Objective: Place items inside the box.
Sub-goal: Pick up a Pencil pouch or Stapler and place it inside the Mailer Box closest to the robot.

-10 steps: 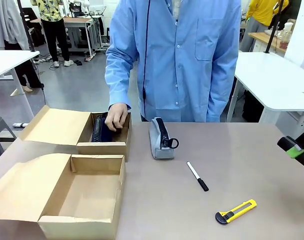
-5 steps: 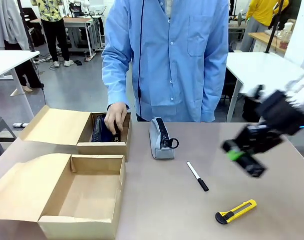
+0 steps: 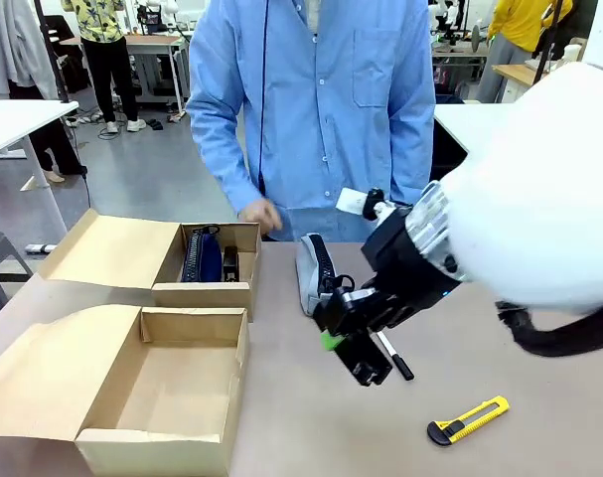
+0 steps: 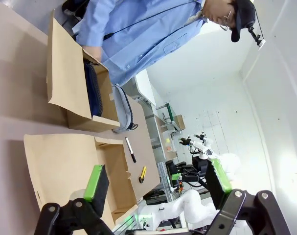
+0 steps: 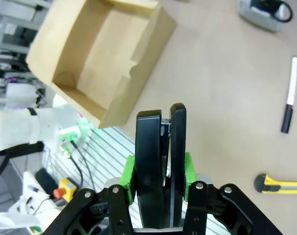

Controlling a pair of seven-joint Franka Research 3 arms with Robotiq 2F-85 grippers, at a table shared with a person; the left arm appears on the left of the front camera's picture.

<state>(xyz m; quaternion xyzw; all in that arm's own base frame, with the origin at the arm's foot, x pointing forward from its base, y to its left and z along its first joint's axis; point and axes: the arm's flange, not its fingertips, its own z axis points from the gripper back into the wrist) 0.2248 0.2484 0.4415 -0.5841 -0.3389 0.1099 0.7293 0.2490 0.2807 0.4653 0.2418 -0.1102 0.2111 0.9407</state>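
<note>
The box [image 3: 206, 288] stands at the far left with its wide flap lid open. It holds the dark blue pouch [image 3: 203, 257] and the black stapler [image 3: 229, 262]. On its edge, the grey pencil case [image 3: 314, 273] rests at the table's middle. The marker pen [image 3: 401, 367] lies behind my right gripper [image 3: 365, 371], which is closed on a black object, well above the table. In the right wrist view its fingers [image 5: 148, 147] press on the object. The utility knife [image 3: 468, 419] lies front right. My left gripper [image 4: 157, 178] is open with nothing in it, to the left of the boxes.
A second open brown cardboard box [image 3: 162, 435] sits empty at the front left. The person in a blue coat stands at the far edge, one hand [image 3: 259, 214] raised just behind the box. My right arm's bulky white body [image 3: 539, 189] covers the table's right side.
My right arm swung in from the right edge to the table's middle, by the marker pen. The person's hand lifted out of the box and drew back.
</note>
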